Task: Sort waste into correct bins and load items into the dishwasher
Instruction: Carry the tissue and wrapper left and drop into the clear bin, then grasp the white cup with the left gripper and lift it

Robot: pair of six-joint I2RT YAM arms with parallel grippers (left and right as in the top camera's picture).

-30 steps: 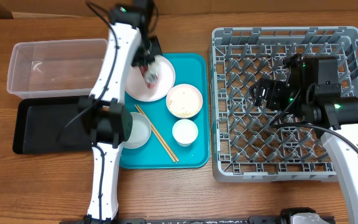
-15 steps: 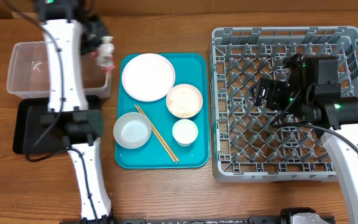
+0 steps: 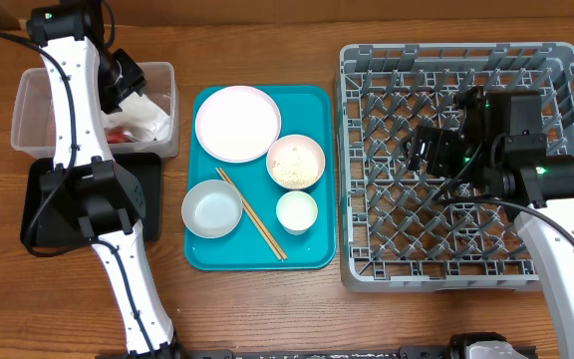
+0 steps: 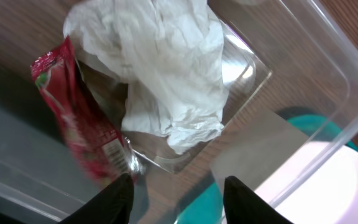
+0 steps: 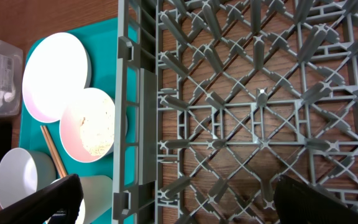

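Note:
A crumpled white napkin point(image 3: 149, 118) and a red-and-white wrapper point(image 3: 116, 133) lie in the right end of the clear tub point(image 3: 38, 95). My left gripper point(image 3: 128, 80) hovers just above them, open and empty; the left wrist view shows the napkin point(image 4: 166, 68) and wrapper point(image 4: 73, 118) beyond its gripper point(image 4: 179, 199). On the teal tray point(image 3: 312, 249) sit a bare white plate point(image 3: 237, 123), a bowl with rice scraps point(image 3: 295, 162), a cup point(image 3: 296, 210), an empty bowl point(image 3: 212, 208) and chopsticks point(image 3: 252, 214). My right gripper point(image 3: 422, 150) is open and empty above the grey rack point(image 3: 466, 229).
The black tray point(image 3: 43, 214) lies in front of the clear tub, partly under my left arm. The rack point(image 5: 260, 93) holds no dishes. In the right wrist view the plate point(image 5: 55, 74) and the rice bowl point(image 5: 92, 127) lie left of the rack wall.
My left gripper carried the napkin and wrapper from the plate left to the clear tub and let them go. The right arm has not moved.

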